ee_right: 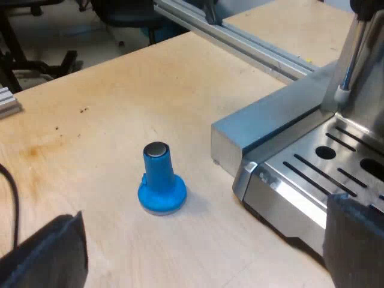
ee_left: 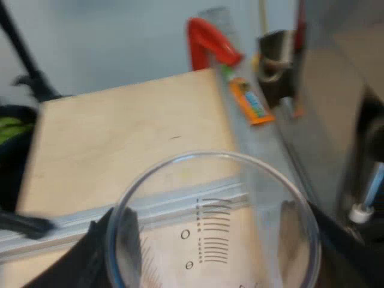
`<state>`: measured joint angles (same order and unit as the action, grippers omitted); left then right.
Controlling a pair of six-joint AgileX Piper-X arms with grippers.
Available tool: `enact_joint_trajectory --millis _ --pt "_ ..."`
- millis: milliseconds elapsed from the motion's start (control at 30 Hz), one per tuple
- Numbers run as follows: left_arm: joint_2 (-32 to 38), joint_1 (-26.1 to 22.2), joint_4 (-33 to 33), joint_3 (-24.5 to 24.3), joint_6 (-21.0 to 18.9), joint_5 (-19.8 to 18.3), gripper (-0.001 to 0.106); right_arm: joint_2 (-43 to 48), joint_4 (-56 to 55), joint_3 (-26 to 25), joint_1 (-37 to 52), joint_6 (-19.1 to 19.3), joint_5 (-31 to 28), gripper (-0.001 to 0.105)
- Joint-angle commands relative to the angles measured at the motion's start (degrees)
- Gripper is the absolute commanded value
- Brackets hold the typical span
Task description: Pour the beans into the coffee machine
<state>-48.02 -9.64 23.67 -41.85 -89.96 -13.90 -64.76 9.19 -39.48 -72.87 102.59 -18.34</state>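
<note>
Hidden or unclear:
- The base of the measuring glass (ee_left: 213, 180) is cut off, so I cannot tell what it contains. Only its round rim and printed scale marks read clearly.
- Of the espresso machine (ee_right: 282, 120) I see just the low grey body, the slotted drip tray (ee_right: 336, 162), the steam wand and part of the upright panel. The rest is cut off.
- Past the glass there is a blurred red shape (ee_left: 207, 39), an orange tube (ee_left: 252, 102) and a dark metal cup (ee_left: 277, 60). I cannot identify them further.

Jaws:
- My left gripper (ee_left: 207, 240) has its black fingers (ee_left: 90, 255) pressed against opposite sides of the glass, holding it over the table (ee_left: 120, 138).
- My right gripper (ee_right: 201, 258) is spread wide with nothing between the fingers.

Around:
- A blue tamper (ee_right: 161, 180) stands upright on the wood, near the machine's corner but apart from it, out ahead of my right jaws.
- An aluminium rail (ee_left: 60, 228) crosses the table under the glass.

Materials: the glass is clear and smooth, the table is pale plywood, the tray is brushed steel, and the tamper is matt blue with a metal cap.
</note>
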Motion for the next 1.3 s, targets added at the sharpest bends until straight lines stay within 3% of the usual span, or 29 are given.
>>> enact_joint_trajectory --millis 33,200,400,667,733,867,1300 --pt "0.42 -2.46 -5.41 4.07 -3.22 -2.47 0.005 -0.22 2.41 1.21 -0.04 -0.04 0.22 0.080" --pt "-0.25 -3.88 -14.94 10.17 -2.34 -2.83 0.005 -1.09 2.64 2.12 -0.04 -0.04 0.22 0.080" --pt "-4.22 -3.88 -27.66 16.00 -1.06 -9.09 0.005 -6.73 10.67 2.12 -0.04 0.19 0.13 0.080" --pt "-12.32 -3.88 -33.36 16.37 -1.06 -9.27 0.005 -12.95 21.72 2.12 -0.04 0.07 -3.33 0.080" --pt "-14.64 -3.88 -36.33 16.37 -1.06 -11.38 0.005 -14.69 23.09 2.12 -0.04 0.07 -3.77 0.080" --pt "-19.50 -3.88 -41.30 16.37 -1.28 -14.30 0.005 -16.01 23.21 2.12 -0.04 0.07 -3.77 0.080" --pt "-34.92 -3.88 -54.36 16.37 -1.09 -14.19 0.005 -16.16 23.58 2.12 -0.04 0.07 -3.77 0.080"
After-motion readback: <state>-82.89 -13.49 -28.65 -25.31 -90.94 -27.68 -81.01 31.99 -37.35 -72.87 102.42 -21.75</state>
